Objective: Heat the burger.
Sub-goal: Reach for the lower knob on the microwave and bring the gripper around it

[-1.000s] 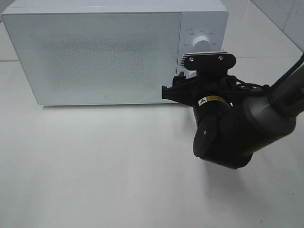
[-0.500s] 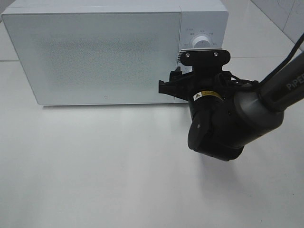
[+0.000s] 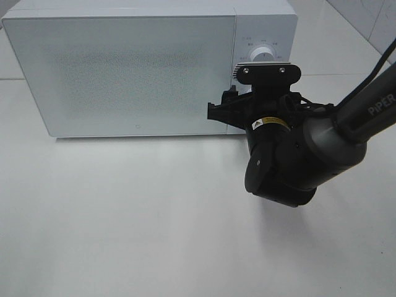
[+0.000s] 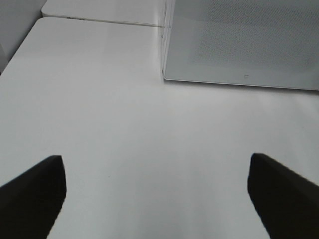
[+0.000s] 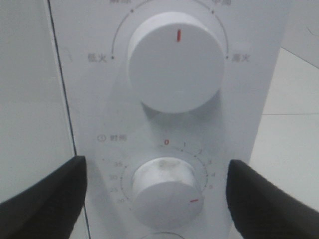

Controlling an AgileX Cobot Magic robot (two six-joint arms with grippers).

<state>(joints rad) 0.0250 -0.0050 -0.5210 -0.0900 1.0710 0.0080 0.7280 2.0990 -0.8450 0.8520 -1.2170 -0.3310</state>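
The microwave (image 3: 124, 68) stands on the tabletop (image 3: 124, 210) with its door (image 3: 130, 74) shut. The burger shows in no view, so I cannot tell where it is. The right hand (image 5: 157, 201) is spread wide at the microwave's control panel, one finger either side of the lower knob (image 5: 164, 191), below the upper knob (image 5: 174, 62). The left hand (image 4: 159, 199) is wide too, over the tabletop before the microwave's door.

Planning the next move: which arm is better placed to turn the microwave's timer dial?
Right. The right gripper, open, faces the control panel, timer dial centred ahead of it. The left gripper hangs open over the table by the microwave's other end, far from the dials.
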